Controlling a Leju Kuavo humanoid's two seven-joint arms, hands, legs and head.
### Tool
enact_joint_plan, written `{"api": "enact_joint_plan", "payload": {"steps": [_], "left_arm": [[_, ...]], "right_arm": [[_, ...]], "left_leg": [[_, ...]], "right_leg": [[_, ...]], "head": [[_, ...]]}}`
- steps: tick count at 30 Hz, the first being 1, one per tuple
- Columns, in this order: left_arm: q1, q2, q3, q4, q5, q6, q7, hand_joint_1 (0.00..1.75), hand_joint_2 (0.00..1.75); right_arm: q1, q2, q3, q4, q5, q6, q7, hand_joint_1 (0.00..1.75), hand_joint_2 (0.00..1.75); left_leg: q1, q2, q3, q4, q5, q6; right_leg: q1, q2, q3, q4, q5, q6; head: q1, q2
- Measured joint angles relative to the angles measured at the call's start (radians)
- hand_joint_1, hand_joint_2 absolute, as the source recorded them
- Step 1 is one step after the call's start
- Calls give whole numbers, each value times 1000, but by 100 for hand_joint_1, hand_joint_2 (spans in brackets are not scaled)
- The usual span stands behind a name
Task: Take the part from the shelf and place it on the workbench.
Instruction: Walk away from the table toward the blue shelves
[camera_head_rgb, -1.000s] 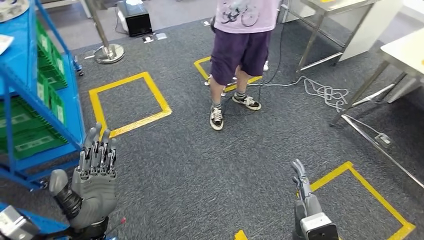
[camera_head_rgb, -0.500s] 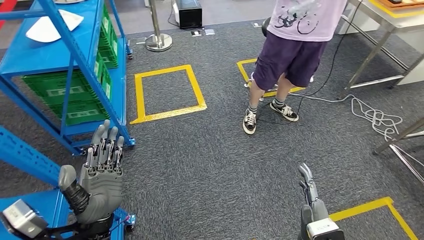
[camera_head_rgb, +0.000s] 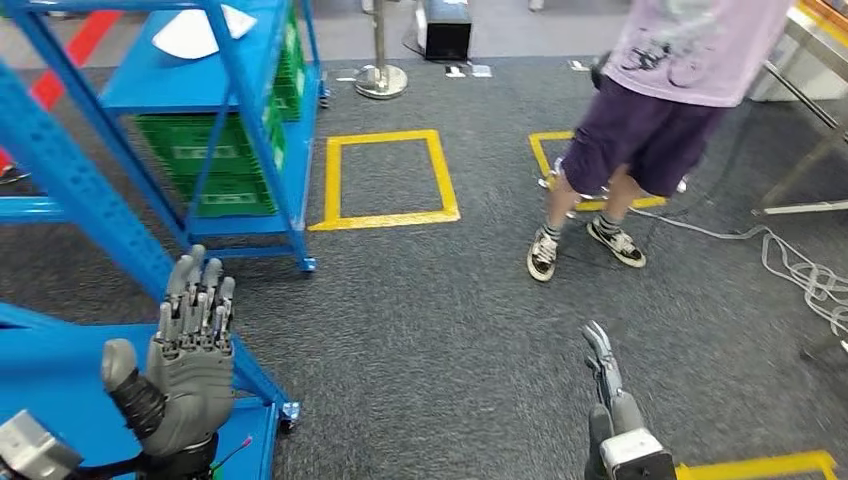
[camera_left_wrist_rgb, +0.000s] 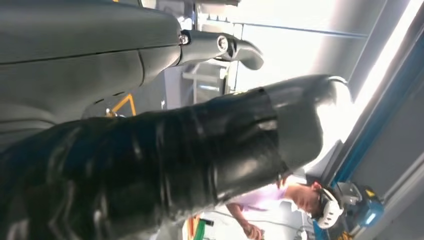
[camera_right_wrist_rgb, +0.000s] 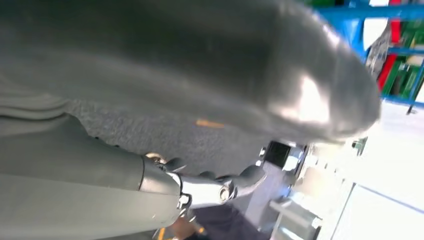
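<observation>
Grey fingers (camera_head_rgb: 196, 300) of the left hand (camera_head_rgb: 185, 365) stand apart, holding nothing; the right hand (camera_head_rgb: 612, 400) is edge-on, so I cannot tell. On the blue shelf (camera_head_rgb: 150, 80) lies the white part (camera_head_rgb: 200, 30): probably light, thin, rigid; best gripped by its rim.

Left hand (camera_right_wrist_rgb: 165, 100), fingers (camera_right_wrist_rgb: 220, 187) extended, before blue shelf (camera_right_wrist_rgb: 360, 15).
</observation>
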Motion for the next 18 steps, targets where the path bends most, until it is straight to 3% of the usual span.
{"api": "enact_joint_plan", "payload": {"steps": [2, 4, 6, 7, 8, 9, 11, 13, 15, 16, 18], "left_arm": [[0, 1, 0, 0, 0, -1, 0, 0, 0], [-1, 0, 0, 0, 0, -2, 0, 0, 0], [0, -1, 0, 2, 0, -3, 0, 0, 0], [0, -1, 0, 2, 0, -3, 0, 0, 0], [0, -1, 0, 2, 0, -3, 0, 0, 0], [0, -1, 0, 2, 0, -3, 0, 0, 0], [-1, -1, 0, 3, 0, -3, 0, 0, 0], [-1, -2, 0, 3, 0, -4, 0, 0, 0], [0, -2, 0, 3, 0, -4, 0, 0, 0], [1, -2, 0, 3, 0, -4, 0, 0, 0], [0, -2, -1, 3, 0, -4, -1, 0, 0]], "right_arm": [[-1, 0, 0, 0, 1, 0, -1, 0, 0], [1, 0, 0, 0, 1, 0, -3, 0, 0], [3, 0, 0, 0, 1, 0, -4, 0, 0], [3, 0, 0, 0, 1, 0, -4, 0, 0], [3, 0, 0, 0, 1, 0, -5, 0, 0], [3, 0, 0, 0, 1, 0, -5, 0, 0], [2, 0, 0, 0, 1, 0, -7, 0, 0], [1, -1, 0, -1, 1, 0, -10, 0, 0], [0, -2, 0, -3, 0, 0, -12, 0, 0], [-2, -3, 0, -3, 0, 0, -12, 0, 0], [-4, -2, 0, -3, 0, 0, -13, 0, 0]], "left_leg": [[1, -22, -5, -2, 9, 14], [0, -44, -10, -3, 18, 23], [-5, -70, -19, -2, 24, 27], [-7, -84, -22, -2, 26, 28], [-9, -99, -24, -1, 28, 28], [-10, -113, -24, -1, 30, 27], [-7, -139, -26, -3, 36, 23], [1, -161, -35, -6, 45, 11], [7, -184, -44, -12, 57, -5], [6, -178, -50, -13, 59, -9], [-2, -126, -75, 29, 27, -14]], "right_leg": [[-6, 30, -12, 32, -29, 13], [-9, 83, -54, 134, -95, 19], [-9, 102, -103, 253, -144, 15], [-8, 106, -112, 276, -143, 11], [-6, 110, -105, 261, -123, 4], [-3, 118, -80, 210, -88, -4], [3, 166, -19, 76, -30, -23], [8, 202, 13, 5, -16, -36], [12, 188, 22, -13, -10, -45], [11, 173, 30, -28, -2, -47], [8, 144, 41, -60, 16, -52]], "head": [[6, 0], [18, 0], [29, 0], [32, 0], [33, 0], [34, 0], [33, 0], [35, 0], [42, 0], [42, 0], [30, 0]]}}
